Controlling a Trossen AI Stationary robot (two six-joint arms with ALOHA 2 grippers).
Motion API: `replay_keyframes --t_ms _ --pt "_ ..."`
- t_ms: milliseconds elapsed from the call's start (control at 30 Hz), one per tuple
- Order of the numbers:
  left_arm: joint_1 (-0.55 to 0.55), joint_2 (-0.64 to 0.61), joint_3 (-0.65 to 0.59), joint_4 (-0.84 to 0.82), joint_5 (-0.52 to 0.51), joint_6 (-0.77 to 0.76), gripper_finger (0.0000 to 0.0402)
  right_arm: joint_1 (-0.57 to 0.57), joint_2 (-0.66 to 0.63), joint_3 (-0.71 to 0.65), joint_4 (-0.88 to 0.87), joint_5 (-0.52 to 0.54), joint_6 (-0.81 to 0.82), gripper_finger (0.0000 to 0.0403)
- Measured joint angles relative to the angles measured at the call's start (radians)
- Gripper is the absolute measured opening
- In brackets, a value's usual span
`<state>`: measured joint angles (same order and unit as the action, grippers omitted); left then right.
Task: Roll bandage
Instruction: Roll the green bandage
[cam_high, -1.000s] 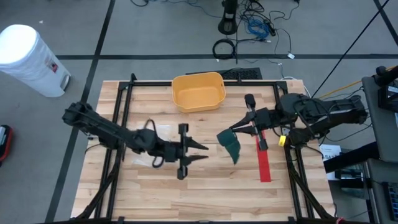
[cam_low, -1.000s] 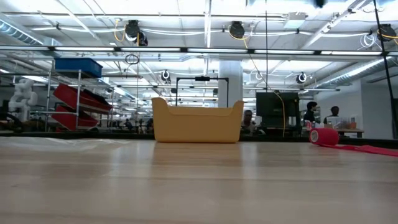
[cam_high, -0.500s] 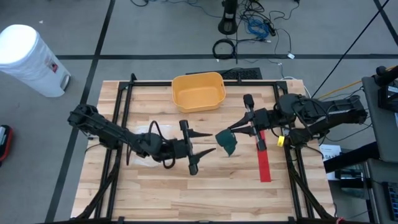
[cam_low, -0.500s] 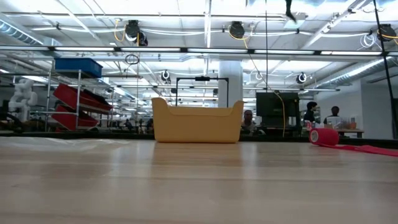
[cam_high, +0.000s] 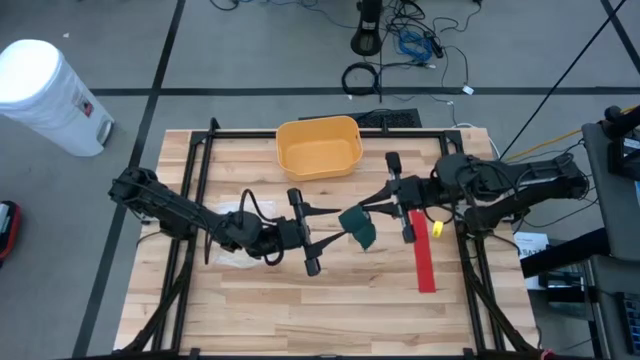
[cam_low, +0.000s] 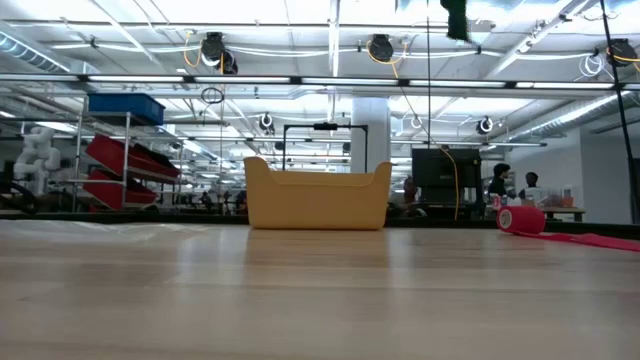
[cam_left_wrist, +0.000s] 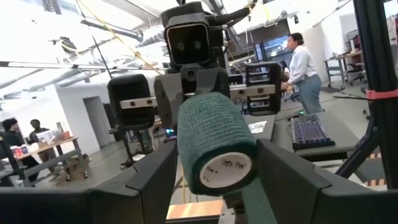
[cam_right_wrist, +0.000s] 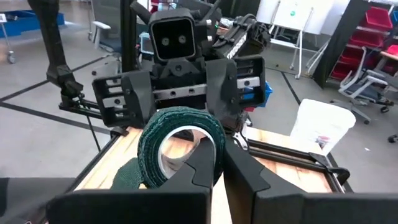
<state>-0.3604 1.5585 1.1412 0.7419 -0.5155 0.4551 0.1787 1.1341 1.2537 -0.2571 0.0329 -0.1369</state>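
Mid-frame above the bench: right gripper clamped tight on the green bandage roll, left gripper spread wide around it.

Green bandage roll between open left tool fingers.

Both arms stretched toward the middle, wrists roughly level, grippers pointing straight at each other. Left gripper coming in from the left with fingers spread wide apart. Right gripper reaching in from the right, fingers pinched tight together. Tips nearly meeting, both held up in the air.
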Motion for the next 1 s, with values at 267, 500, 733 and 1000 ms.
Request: replay_keyframes --t_ms 267,500,733,1000 --pt "0.0 0.0 0.0 -0.011 0.0 0.038 0.0184 0.0 0.0 0.0 -0.001 0.0 0.0 0.0013" --pt "-0.001 0.0 0.0 -0.018 -0.004 0.061 0.0143 0.0 0.0 0.0 -0.003 -0.001 0.003 0.0013" --pt "-0.029 0.0 0.0 -0.015 -0.072 0.136 0.0171 0.0 0.001 0.0 -0.003 -0.006 0.013 0.0013" --pt "-0.034 0.0 0.0 -0.017 -0.123 0.137 0.0224 0.001 0.001 0.0 -0.002 -0.006 0.02 0.0013"
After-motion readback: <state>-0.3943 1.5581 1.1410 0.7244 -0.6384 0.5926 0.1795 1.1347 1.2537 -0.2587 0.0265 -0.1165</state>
